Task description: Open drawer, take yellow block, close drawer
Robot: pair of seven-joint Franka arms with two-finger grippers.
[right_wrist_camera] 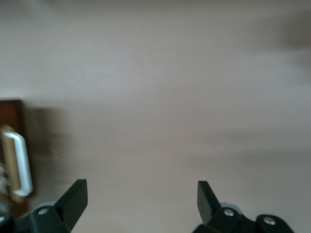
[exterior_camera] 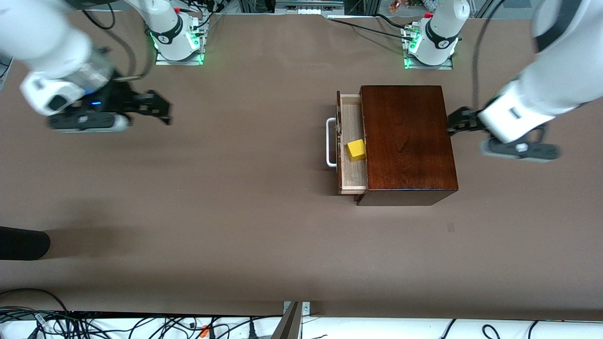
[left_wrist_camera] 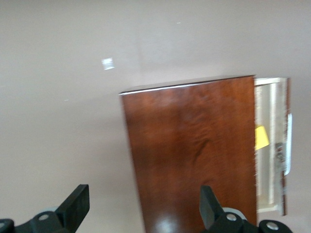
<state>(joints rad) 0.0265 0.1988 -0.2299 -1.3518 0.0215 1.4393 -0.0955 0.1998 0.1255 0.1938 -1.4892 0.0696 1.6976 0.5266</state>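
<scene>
The dark-brown wooden box (exterior_camera: 407,141) stands toward the left arm's end of the table. Its drawer (exterior_camera: 353,175) is pulled partly out toward the right arm's end, white handle (exterior_camera: 331,142) leading. The yellow block (exterior_camera: 356,150) lies in the pale tray. My left gripper (exterior_camera: 452,122) is open and empty, beside the box's closed end; in the left wrist view it (left_wrist_camera: 143,196) looks along the box (left_wrist_camera: 194,155) to the block (left_wrist_camera: 261,137). My right gripper (exterior_camera: 165,110) is open and empty over bare table at the right arm's end; its wrist view (right_wrist_camera: 141,191) shows the handle (right_wrist_camera: 19,162).
A black rounded object (exterior_camera: 23,242) juts in at the right arm's end, nearer the front camera. Cables (exterior_camera: 141,325) run along the table's front edge. A small mark (exterior_camera: 451,227) lies on the brown tabletop nearer the camera than the box.
</scene>
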